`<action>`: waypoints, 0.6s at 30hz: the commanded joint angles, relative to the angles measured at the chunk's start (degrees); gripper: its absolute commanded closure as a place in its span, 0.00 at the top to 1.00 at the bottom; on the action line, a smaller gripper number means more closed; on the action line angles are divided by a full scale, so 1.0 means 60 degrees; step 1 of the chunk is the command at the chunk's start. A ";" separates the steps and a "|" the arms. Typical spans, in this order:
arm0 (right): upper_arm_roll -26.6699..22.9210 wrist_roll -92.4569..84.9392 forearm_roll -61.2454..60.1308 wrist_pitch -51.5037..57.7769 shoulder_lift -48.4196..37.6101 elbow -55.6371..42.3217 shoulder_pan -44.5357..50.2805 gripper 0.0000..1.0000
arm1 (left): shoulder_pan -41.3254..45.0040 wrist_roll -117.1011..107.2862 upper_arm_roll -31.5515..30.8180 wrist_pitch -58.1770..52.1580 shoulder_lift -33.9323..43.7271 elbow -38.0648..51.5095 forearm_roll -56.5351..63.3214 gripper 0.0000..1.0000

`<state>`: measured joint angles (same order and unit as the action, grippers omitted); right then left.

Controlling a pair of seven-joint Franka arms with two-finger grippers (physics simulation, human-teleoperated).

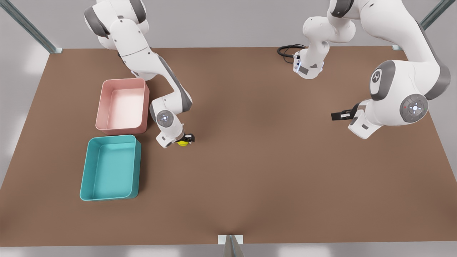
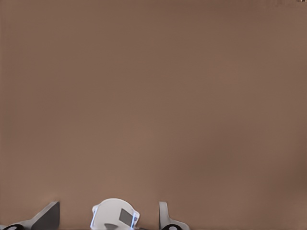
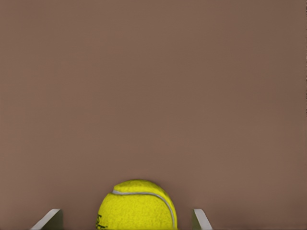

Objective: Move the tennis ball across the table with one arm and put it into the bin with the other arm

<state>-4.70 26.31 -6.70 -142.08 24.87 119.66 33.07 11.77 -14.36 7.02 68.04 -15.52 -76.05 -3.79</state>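
Observation:
The yellow-green tennis ball [image 1: 182, 143] rests on the brown table [image 1: 250, 160], just right of the two trays in the front view. My right gripper [image 1: 186, 140] is down at the ball, on the arm at the front view's left. In the right wrist view the ball [image 3: 138, 206] lies between the fingertips [image 3: 52, 218] of the right gripper [image 3: 126, 210], with a gap on each side, so it is open. The teal bin [image 1: 85, 178] stands left of the ball. My left gripper [image 1: 336, 116] hangs open over bare table at the front view's right; its fingers [image 2: 48, 213] are spread.
A pale pink tray [image 1: 123, 128] stands directly behind the teal bin, close to the right arm's forearm. A black cable [image 1: 285, 50] loops at the far edge near the other arm's base. Bare tabletop stretches between the two arms.

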 commanded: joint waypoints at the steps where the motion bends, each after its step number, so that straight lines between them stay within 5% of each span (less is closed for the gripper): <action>1: -0.0007 0.0990 -0.0012 -0.0196 0.0015 0.0053 -0.0003 1.00 | 0.0000 -0.1064 0.0002 -0.0017 0.0008 0.0004 0.0002 1.00; 18: 0.0008 0.0990 -0.0012 -0.0372 0.0865 -0.0079 0.0099 1.00 | 0.0015 -0.1123 0.0002 -0.0134 -0.0065 -0.0040 0.0002 1.00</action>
<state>-4.66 30.31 -6.69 -143.86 30.05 119.20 33.66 11.88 -18.52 7.02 67.46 -15.97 -76.31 -3.80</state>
